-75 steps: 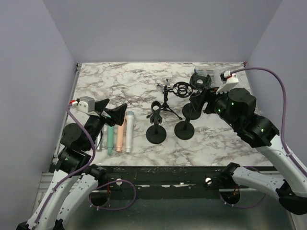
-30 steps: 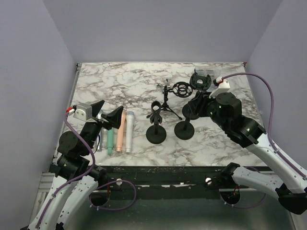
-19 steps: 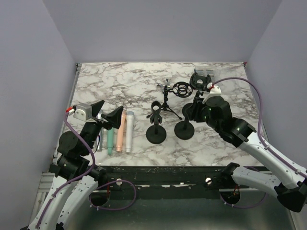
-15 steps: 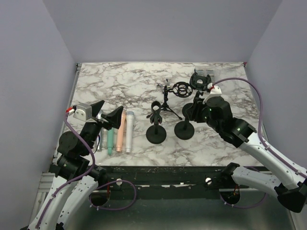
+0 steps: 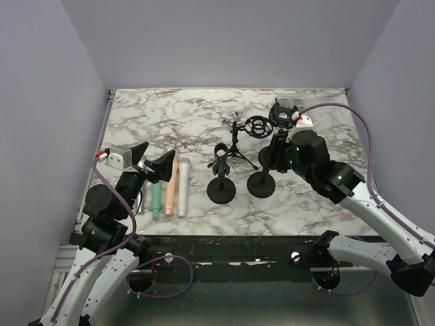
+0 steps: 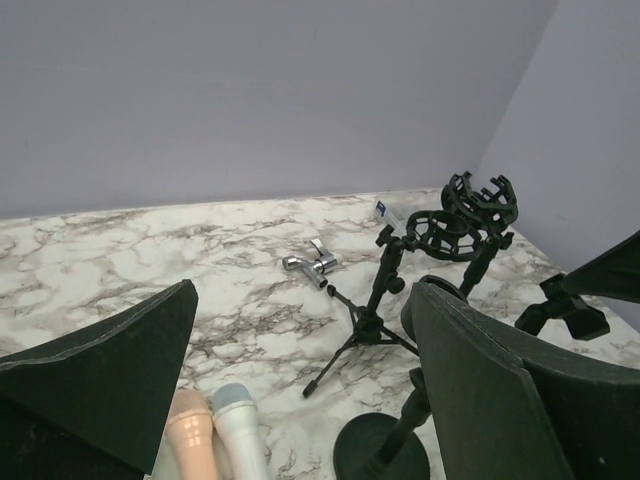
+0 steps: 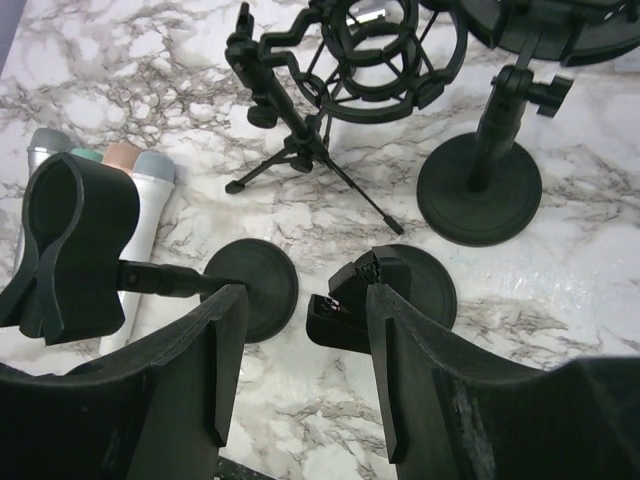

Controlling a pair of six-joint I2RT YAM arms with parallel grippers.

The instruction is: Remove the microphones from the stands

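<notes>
- The left gripper (image 5: 159, 154) is hanging wide open and holding nothing, nearer than the clip stand (image 5: 221, 171) and well left of it.
- Four mics (image 5: 169, 187) are lying flat in a row on the table (image 5: 170, 115), just left of the clip stand. None is sitting in any stand in view, and the clip itself is gaping empty.
- The right gripper (image 7: 305, 305) is hovering just right of the clip stand. Its fingers (image 7: 215, 370) are partly spread and straddling the head of a second stand (image 5: 262, 185) without pinching it, and the head is sitting closer to one finger.
- Judging from this, the removal is looking done, so the step in hand is probably clearing away. The right gripper should be rising straight up with its fingers spread, since a sideways brush on that head could be tipping the stand.
- A tripod (image 5: 238, 140) carrying an empty shock mount (image 5: 257, 126) is standing beyond the clip stand, and it is calling for a wide berth.
</notes>
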